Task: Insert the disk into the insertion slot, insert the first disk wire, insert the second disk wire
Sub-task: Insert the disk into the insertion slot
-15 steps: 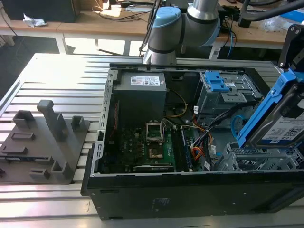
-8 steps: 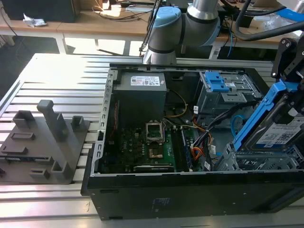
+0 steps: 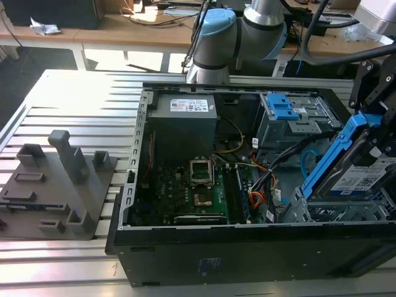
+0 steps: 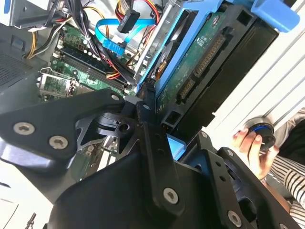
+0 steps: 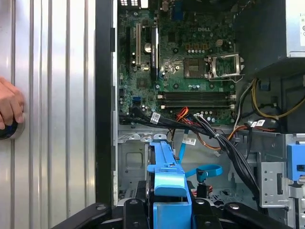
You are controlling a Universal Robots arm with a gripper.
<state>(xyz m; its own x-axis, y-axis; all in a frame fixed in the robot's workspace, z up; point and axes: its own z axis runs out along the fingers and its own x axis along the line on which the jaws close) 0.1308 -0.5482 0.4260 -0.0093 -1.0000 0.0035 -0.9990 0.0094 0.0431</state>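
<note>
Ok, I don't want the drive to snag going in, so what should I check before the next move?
1. Grip: the pincer is shut on the silver-grey disk in a bright blue plastic bracket: ok.
2. Disk square to the grey perforated sheet-metal drive cage: not ok, it hangs tilted over the cage, not seated.
3. Light-blue looped cable out of the disk's path: cannot tell, it curls close beside the bracket.
4. Orange-red wire bunch out of the way: ok, it lies by the motherboard's edge.
5. Person's hand outside the case: ok, it rests on the ribbed metal table.
</note>
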